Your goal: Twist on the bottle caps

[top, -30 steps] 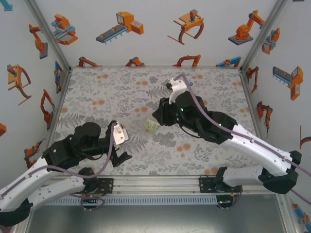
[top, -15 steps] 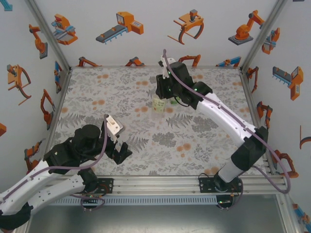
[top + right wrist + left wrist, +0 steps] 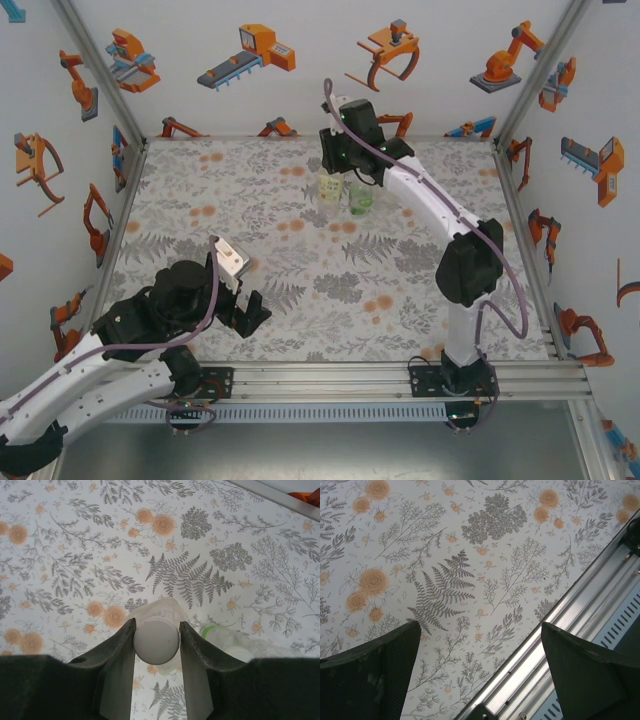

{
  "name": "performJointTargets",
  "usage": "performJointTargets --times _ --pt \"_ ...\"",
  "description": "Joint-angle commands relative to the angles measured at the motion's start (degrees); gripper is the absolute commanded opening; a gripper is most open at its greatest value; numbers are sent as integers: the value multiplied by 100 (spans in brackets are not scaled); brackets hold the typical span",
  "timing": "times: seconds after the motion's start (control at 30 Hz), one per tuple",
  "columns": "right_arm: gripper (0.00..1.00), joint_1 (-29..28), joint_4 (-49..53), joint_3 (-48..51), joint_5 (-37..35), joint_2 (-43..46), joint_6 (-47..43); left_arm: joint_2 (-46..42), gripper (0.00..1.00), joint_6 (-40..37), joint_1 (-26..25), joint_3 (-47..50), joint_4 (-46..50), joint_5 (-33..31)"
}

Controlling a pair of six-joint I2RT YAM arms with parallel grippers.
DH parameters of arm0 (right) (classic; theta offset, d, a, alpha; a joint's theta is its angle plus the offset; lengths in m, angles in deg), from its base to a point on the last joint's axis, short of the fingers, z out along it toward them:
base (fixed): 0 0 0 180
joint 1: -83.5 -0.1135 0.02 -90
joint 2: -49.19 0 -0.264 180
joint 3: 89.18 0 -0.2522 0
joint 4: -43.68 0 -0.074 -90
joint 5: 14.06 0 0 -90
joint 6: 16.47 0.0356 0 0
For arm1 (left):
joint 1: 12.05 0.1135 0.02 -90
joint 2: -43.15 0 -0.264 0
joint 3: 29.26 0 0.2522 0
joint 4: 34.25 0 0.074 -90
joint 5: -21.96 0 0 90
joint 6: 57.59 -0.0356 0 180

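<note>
Up close, right tool point(image 3: 156, 630) tight on white cap point(image 3: 156, 642); overhead, yellowish bottle point(image 3: 327, 190) beneath, green bottle point(image 3: 361, 200) beside; left tool point(image 3: 480, 630) wide.

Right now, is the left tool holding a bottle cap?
No, the left tool stands wide open, nothing between its fingers, with the floral table cover visible through the gap.

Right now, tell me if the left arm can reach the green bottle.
Probably not: the green bottle stands far across the table, and the right arm, jaws shut on the white cap beside it, crowds it.
</note>
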Motion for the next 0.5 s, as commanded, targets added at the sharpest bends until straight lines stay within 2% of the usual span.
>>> performJointTargets --times 0.0,0.17,0.47 --pt "6 4 85 -314 46 -124 -202 65 98 59 36 24 -23 -57" --pt "11 7 40 -172 55 -224 -216 54 98 93 43 76 -47 -76" --pt "45 10 92 6 29 -197 -175 28 98 93 45 89 -9 -36"
